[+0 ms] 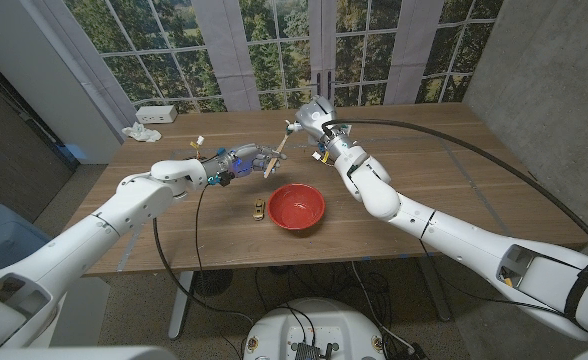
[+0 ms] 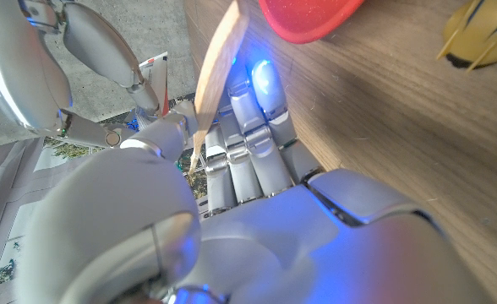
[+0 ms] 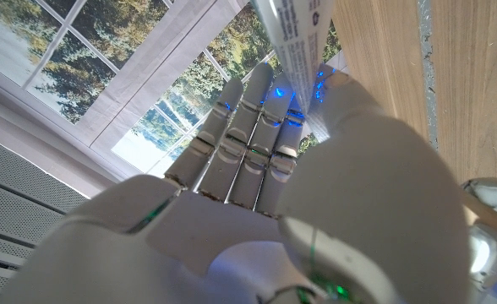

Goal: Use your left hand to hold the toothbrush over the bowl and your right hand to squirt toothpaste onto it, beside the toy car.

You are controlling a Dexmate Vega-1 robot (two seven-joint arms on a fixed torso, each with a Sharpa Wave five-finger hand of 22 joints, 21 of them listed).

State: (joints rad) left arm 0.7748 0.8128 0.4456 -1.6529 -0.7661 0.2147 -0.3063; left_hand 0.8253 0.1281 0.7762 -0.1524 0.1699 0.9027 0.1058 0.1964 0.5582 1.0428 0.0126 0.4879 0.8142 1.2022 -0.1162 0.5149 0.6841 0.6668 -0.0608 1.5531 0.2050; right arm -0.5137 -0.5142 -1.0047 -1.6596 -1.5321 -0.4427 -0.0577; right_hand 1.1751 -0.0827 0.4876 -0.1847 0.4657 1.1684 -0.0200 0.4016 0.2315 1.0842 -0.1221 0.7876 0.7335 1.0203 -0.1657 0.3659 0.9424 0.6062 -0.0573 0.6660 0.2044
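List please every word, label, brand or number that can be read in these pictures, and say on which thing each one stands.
No text can be read with certainty.
Toothpaste tube, held by the right hand: grey printed lines on the white tube, too blurred to read.
Toothbrush, held by the left hand: no print visible.
Red bowl and toy car: no lettering visible; the car is too small to tell.
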